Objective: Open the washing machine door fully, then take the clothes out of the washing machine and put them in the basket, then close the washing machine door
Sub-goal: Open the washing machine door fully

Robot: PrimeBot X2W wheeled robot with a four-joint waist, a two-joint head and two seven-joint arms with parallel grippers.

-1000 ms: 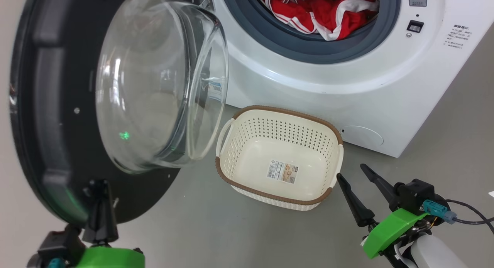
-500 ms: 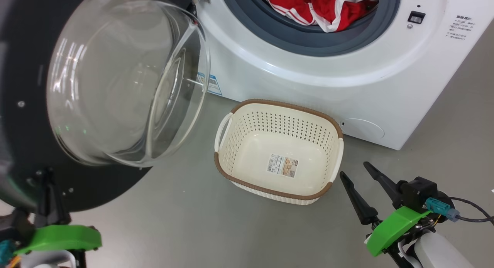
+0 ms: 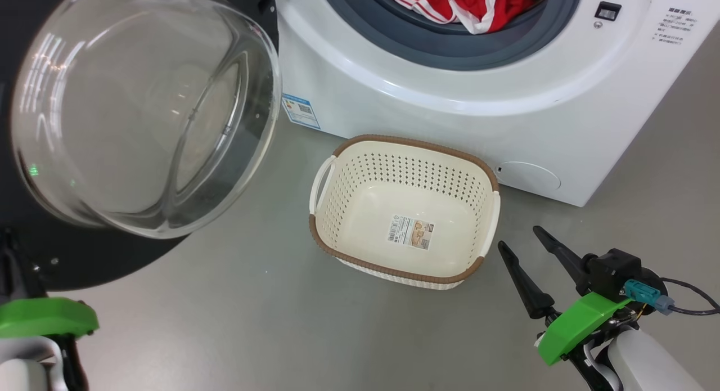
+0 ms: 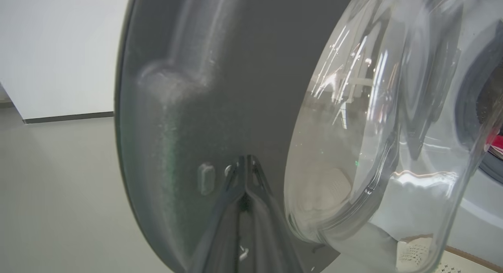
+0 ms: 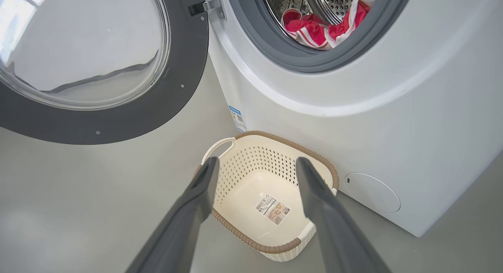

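Swung wider than a second ago, the washing machine door (image 3: 135, 115) hangs over the grey floor (image 3: 253, 323) in the head view, beside the basket (image 3: 394, 275). Left wrist view: the left gripper (image 4: 245, 171) has its jaws closed, tips at the door's rim. Right wrist view: the right gripper (image 5: 257, 161) has its jaws spread, framing the basket, and the clothes (image 5: 310, 29) lie inside the washing machine (image 5: 353, 108).

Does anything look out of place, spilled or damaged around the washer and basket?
Nothing stands out. The washing machine door hangs open and looks intact, the clothes lie inside the washing machine, and the basket sits upright on the floor in front, holding only its paper label.
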